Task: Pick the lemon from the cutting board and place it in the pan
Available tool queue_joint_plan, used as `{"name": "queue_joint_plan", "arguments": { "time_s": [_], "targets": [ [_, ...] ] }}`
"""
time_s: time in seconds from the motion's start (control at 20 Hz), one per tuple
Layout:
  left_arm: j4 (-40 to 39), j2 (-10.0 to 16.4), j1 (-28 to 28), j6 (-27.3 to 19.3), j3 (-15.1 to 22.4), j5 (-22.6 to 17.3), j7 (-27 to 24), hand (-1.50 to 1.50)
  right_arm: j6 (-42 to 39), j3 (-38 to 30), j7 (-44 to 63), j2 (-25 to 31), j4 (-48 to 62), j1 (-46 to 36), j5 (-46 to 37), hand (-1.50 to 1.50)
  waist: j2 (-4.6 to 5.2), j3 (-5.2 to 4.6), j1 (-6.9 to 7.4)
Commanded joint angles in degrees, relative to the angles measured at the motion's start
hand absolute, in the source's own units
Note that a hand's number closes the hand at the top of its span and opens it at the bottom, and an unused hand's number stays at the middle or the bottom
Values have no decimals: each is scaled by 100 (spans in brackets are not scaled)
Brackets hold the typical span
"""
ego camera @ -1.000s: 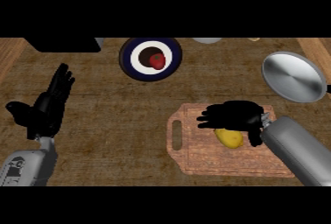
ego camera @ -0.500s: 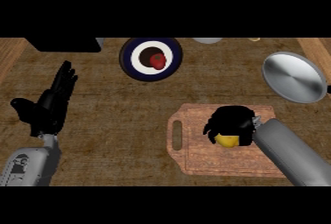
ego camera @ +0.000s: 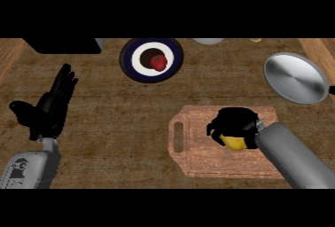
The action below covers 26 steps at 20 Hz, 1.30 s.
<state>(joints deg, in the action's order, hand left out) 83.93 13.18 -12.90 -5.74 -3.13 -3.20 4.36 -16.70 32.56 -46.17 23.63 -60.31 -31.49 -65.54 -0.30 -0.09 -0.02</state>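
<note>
Compared with a moment ago, the right hand is now curled round the lemon; the grasp is judged made, with the lift still due. Only a yellow end is seen, over the cutting board, near-left of the pan. The left hand is rested open at the left.

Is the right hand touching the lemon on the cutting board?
Touching. In the head view the right hand curls round the lemon and hides its upper part; no gap shows.
</note>
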Motion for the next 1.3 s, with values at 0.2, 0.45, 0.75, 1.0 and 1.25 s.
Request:
{"name": "queue_joint_plan", "arguments": {
  "time_s": [0.2, 0.45, 0.75, 1.0, 1.25],
  "targets": [
    [15, 95, 172, -124, -206, -5, 36, 0, -316, -1996, 3415, -826, 524, 592, 744, 150, -89, -2, -444],
    [-49, 79, 101, -149, -246, -16, 36, 0, 1012, -2546, 5155, -1533, -679, 366, 510, 150, -110, -3, -388],
    [58, 89, 153, 56, -151, -67, 46, 0, 1159, -2689, 6545, -1975, -2370, 439, 300, 150, -38, 2, -165],
    [-472, -94, -309, -102, -66, 171, -203, 0, 1471, -3178, 6747, -1915, -2795, 372, 387, 150, 35, 7, -60],
    [67, -74, -36, -38, -27, 93, 39, 0, 1250, -4574, 6360, -1564, -2792, 137, 1855, 150, 35, 16, -2]
  ]
}}
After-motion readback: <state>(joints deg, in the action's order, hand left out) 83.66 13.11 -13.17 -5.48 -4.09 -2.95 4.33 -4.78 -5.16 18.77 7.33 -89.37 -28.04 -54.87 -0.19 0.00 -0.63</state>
